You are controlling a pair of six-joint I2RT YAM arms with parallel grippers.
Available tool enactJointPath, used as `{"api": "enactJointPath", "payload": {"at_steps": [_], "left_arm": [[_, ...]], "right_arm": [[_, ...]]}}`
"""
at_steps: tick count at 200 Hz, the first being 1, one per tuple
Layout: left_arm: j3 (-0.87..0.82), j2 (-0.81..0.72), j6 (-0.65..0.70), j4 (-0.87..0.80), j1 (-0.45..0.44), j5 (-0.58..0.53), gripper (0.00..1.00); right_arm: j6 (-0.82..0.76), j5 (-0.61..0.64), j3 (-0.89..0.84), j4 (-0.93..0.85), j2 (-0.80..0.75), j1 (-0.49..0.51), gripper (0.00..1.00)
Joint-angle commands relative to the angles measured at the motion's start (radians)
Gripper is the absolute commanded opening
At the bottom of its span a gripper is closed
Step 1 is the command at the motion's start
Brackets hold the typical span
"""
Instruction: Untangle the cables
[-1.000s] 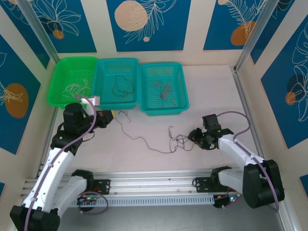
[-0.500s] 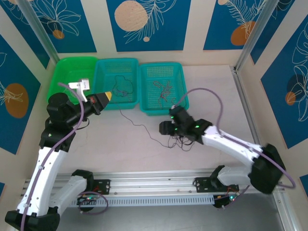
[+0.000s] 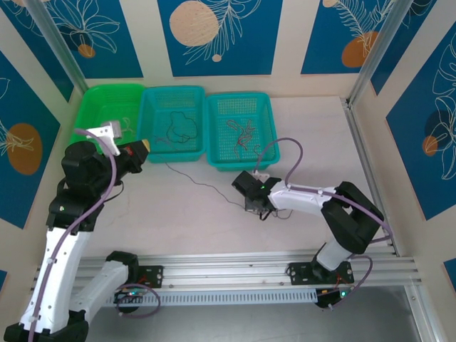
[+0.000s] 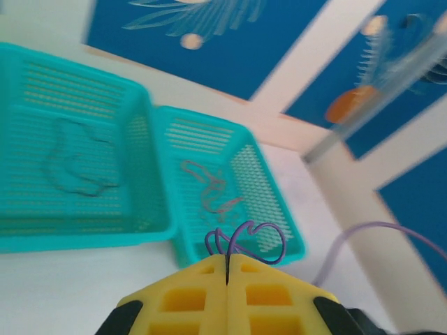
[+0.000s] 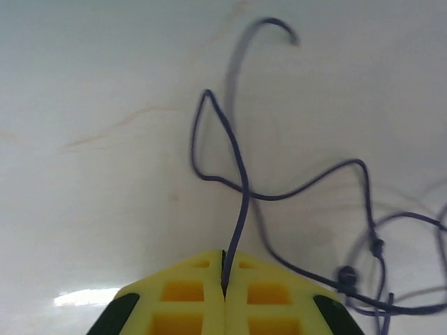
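Left gripper (image 4: 227, 269) at middle basket's (image 3: 174, 90) near-left corner, right gripper (image 5: 224, 279) well in front of it. Both clenched on dark cable (image 5: 244, 199), likely drawing it out of the tangle (image 5: 374, 276).

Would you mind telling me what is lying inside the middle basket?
A dark cable lies loosely looped on the mesh floor of the middle basket. The left gripper overlaps its near-left corner, so that bit is hidden.
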Motion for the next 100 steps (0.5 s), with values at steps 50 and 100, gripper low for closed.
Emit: {"api": "enactJointPath", "payload": {"at_steps": [50,100], "left_arm": [[0.100,-0.001,0.246,-0.284,0.080,-0.603,0.00],[0.097,-0.001,0.249,-0.278,0.179,-0.560,0.00]], "right_arm": [[0.014,-0.077,-0.305,0.048,-0.470,-0.500,0.00],[-0.057,-0.284,-0.384,0.105,-0.619,-0.849,0.00]]}}
